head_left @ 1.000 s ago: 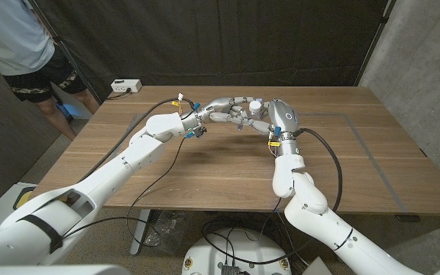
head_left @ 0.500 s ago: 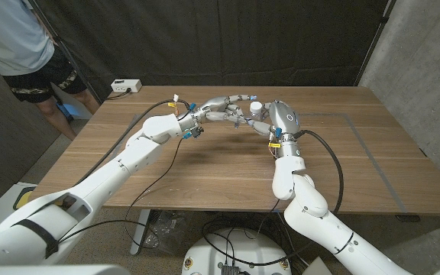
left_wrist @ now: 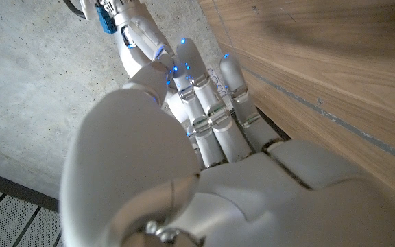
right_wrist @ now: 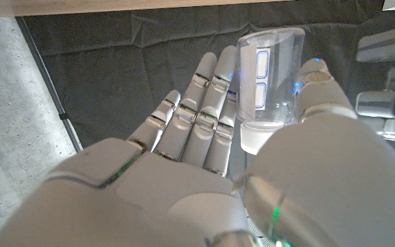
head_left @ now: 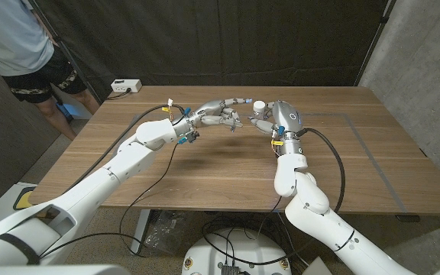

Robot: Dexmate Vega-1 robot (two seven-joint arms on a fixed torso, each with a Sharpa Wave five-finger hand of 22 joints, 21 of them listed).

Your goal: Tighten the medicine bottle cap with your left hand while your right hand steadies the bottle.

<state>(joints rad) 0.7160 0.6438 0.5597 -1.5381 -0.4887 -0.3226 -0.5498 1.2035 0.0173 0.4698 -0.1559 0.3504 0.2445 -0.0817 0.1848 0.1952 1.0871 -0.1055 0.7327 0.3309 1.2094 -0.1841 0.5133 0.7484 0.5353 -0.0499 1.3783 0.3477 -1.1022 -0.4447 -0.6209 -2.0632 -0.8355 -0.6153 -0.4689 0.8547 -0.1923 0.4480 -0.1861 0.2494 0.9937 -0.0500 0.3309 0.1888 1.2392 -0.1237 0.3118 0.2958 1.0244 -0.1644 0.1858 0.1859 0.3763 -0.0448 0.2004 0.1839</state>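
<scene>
Bottle: the medicine bottle (head_left: 259,112) is held in the air above the far middle of the desk (head_left: 205,164), inside my right robot hand (head_left: 278,118). In the right wrist view it is a clear bottle (right_wrist: 269,79) with blue-edged labels, and its white cap (right_wrist: 254,137) shows between my thumb and fingers.

Right robot hand: I am grasping the bottle, thumb on one side and fingers on the other, keeping it upright. From the head view the white cap (head_left: 259,105) pokes out above my hand.

Left robot hand: my left robot hand (head_left: 218,113) sits just left of the bottle, off the cap, with a small gap between its fingertips and my right hand. Its fingers (left_wrist: 211,103) reach forward side by side and I see nothing held in them; I count it as released.

Step in hand: I judge this to be a pause between twists, with the cap let go and the bottle steadied. Whether the cap is tight already I cannot tell.

Next move: my left hand needs to come right to the cap, close thumb and fingertips around it, and turn. My right hand must keep firm hold so the bottle does not spin along.

Risk: a high grip on the small cap could slip or tip the bottle.

Surroundings: a person (head_left: 21,46) stands beyond the far left corner, and a small white box (head_left: 125,86) lies at the far left edge.
</scene>
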